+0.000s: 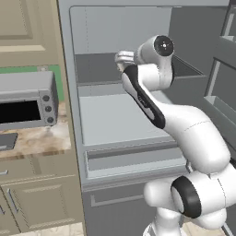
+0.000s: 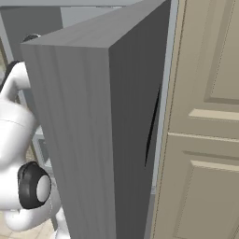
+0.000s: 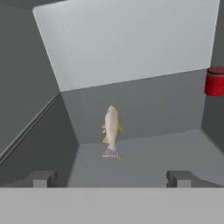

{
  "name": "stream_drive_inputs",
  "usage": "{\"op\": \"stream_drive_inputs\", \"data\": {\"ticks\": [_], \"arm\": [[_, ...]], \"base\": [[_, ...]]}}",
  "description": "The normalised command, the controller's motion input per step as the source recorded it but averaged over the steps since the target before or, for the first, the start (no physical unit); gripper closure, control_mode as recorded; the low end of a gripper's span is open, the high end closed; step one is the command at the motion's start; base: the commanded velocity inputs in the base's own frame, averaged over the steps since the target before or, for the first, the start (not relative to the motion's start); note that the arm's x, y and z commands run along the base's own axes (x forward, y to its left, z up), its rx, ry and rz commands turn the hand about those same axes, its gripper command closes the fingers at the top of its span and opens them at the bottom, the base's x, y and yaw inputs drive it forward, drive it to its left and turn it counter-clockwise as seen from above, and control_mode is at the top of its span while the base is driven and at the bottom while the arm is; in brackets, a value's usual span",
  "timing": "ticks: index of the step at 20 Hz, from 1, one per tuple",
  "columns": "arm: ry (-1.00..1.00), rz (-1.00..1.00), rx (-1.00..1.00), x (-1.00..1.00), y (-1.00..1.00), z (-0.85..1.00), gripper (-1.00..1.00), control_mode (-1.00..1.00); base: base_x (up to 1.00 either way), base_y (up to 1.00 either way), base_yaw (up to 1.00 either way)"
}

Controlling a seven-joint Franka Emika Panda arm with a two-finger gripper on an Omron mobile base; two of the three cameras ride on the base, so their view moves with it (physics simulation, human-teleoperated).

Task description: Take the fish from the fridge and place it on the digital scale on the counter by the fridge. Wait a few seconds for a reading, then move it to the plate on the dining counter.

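Fish (image 3: 111, 131): small, pale tan-silver, inside the fridge (image 1: 120, 120), lying on a grey shelf with its head toward the pale back wall and its tail toward the camera in the hand view. Straight ahead of the gripper (image 3: 110, 178), apart from both fingertips (image 3: 42, 178), nothing between them. Jaws spread wide, holding nothing. Red round container (image 3: 215, 81) at the right edge of the hand view, on a side ledge, well apart from the fish. In the left base view, arm reaching into the upper part of the fridge interior, pale shelves and drawers below. Left of the fridge: marbled counter (image 1: 44, 138), grey toaster oven (image 1: 28, 99), corner of the dark digital scale (image 1: 7, 140). Open fridge door (image 2: 93, 140) across the right base view, tan cupboard (image 2: 207, 121) beside it
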Motion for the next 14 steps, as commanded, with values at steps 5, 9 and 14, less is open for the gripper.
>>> {"op": "stream_drive_inputs", "data": {"ticks": [5, 9, 14], "arm": [[0.31, 0.05, -0.01, 0.39, 0.0, 0.03, -1.0, -1.0], [0.21, 0.07, 0.0, 0.08, 0.0, -0.04, -1.0, -1.0], [0.03, 0.03, 0.0, 0.01, 0.0, -0.22, -1.0, -1.0]], "base": [[0.0, 0.0, 0.0], [0.0, 0.0, 0.0], [0.0, 0.0, 0.0]]}}
